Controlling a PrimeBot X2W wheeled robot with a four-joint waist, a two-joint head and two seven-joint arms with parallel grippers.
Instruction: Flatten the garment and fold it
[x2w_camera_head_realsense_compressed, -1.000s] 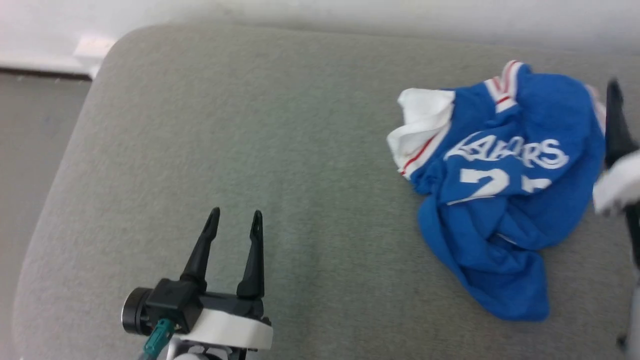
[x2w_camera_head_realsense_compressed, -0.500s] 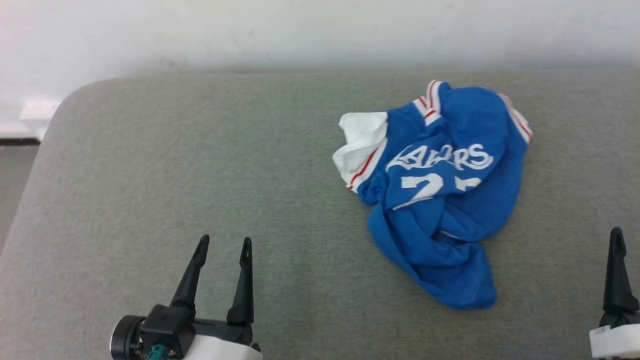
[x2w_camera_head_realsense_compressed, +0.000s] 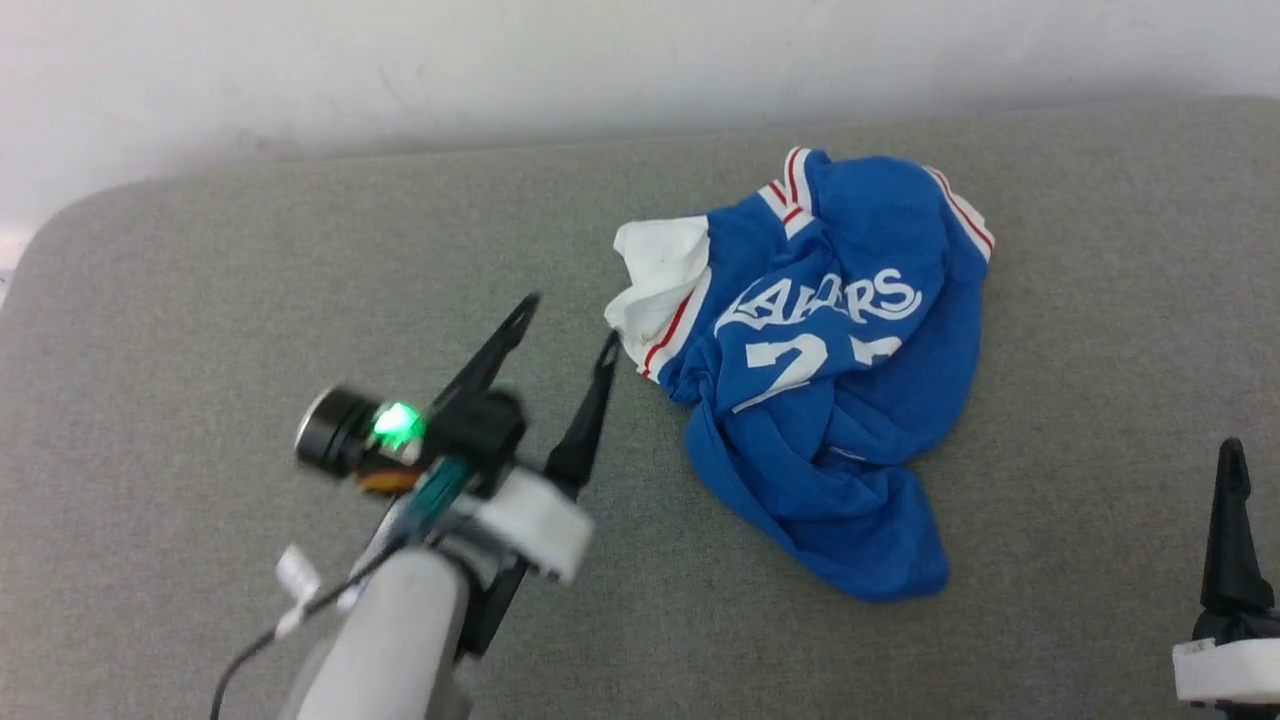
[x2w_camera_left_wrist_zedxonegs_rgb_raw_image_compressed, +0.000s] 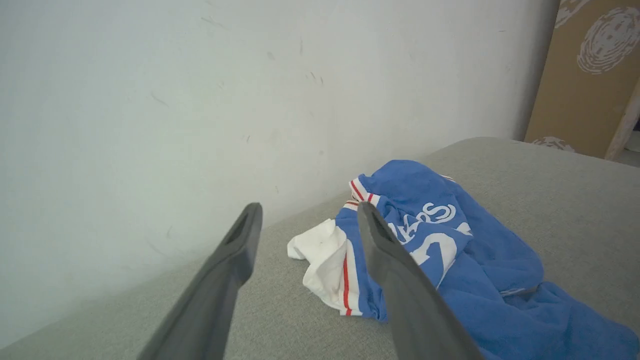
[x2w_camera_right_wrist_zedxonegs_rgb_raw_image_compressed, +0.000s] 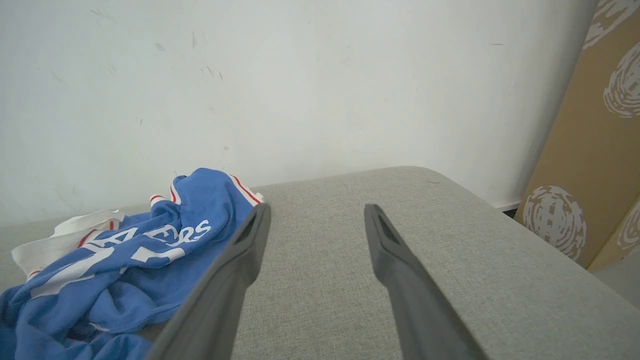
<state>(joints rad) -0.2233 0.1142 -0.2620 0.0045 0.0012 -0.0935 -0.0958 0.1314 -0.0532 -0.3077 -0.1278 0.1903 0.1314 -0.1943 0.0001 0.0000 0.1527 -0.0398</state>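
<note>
With the crumpled royal-blue, white-sleeved jersey (x2w_camera_head_realsense_compressed: 830, 400) lying near the far edge of the grey fabric cushion (x2w_camera_head_realsense_compressed: 250, 260), the left gripper (x2w_camera_head_realsense_compressed: 569, 322), jaws apart, has advanced across the cushion to just short of the sleeve, likely starting the flattening, while the right gripper (x2w_camera_right_wrist_zedxonegs_rgb_raw_image_compressed: 317, 210) waits spread at the cushion's near edge.

The jersey (x2w_camera_head_realsense_compressed: 830, 390) lies crumpled in a heap on the grey padded surface (x2w_camera_head_realsense_compressed: 250, 270), towards its far edge. It is royal blue, chest side up, with the white lettering and number creased. A white sleeve with red trim bunches at its left, striped trim shows along the far side, and a blue tail trails nearer.
</note>
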